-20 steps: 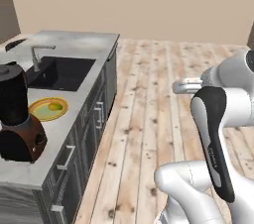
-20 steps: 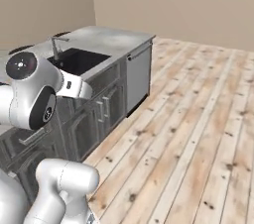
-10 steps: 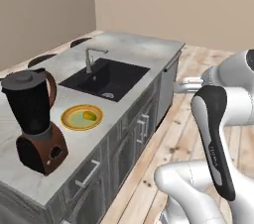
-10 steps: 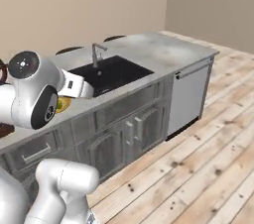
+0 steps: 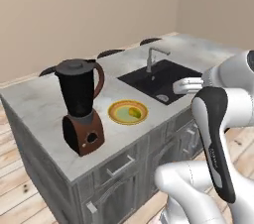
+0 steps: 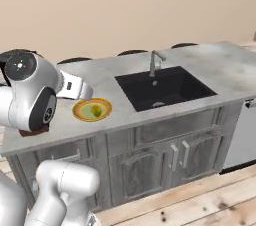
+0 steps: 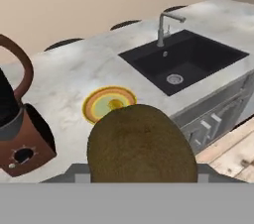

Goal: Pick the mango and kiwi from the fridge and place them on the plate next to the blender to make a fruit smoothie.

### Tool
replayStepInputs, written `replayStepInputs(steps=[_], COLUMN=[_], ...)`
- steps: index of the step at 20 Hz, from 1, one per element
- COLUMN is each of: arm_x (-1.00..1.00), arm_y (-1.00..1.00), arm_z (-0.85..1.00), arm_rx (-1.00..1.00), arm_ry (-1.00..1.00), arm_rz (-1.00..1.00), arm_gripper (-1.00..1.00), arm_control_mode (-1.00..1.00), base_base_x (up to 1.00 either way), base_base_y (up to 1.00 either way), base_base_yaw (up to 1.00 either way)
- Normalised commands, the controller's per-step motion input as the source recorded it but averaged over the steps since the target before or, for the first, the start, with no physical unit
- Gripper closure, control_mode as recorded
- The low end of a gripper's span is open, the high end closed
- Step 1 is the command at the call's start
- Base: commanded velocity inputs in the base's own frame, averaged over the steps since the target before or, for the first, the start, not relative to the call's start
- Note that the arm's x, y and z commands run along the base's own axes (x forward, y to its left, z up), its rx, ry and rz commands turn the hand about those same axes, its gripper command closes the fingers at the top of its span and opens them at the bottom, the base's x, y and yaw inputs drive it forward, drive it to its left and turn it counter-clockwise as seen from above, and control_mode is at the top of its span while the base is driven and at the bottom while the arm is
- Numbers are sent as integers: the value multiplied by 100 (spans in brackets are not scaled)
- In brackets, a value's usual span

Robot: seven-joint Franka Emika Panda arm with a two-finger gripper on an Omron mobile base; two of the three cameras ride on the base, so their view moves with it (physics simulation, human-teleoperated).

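You can see the kiwi [image 7: 141,143] sitting large and brown right at the end effector in the hand view, apparently pinched there, though the fingers themselves are hidden behind the fruit, so you cannot be quite sure of the grip. On the counter [image 5: 34,101] the yellow plate [image 5: 119,117] lies just beside the blender [image 5: 79,104], between it and the black sink [image 5: 161,77], and the mango [image 5: 134,113] already rests on the plate. The arm is held back from the counter, short of the plate.
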Motion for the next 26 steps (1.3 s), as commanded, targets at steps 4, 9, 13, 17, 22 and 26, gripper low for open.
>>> replayStepInputs(steps=[4, 9, 13, 17, 22, 26], arm_x=[0, 0, 42, 100, 100, 99], arm_y=[0, 0, 8, 32, 34, 22], arm_z=[0, 0, -50, -100, -100, -100], arm_rx=[0, 0, -5, -15, -20, -13], arm_ry=[0, 0, 22, 65, 69, 39], arm_rz=[0, 0, 19, 23, 14, 11], arm_gripper=[100, 100, 100, 100, 100, 100], arm_control_mode=[100, 100, -100, -100, -100, -100], base_base_x=[94, 27, 22, 0, 0, 0], base_base_y=[-40, -30, 1, 0, 0, 0], base_base_yaw=[50, 45, 21, 0, 0, 0])
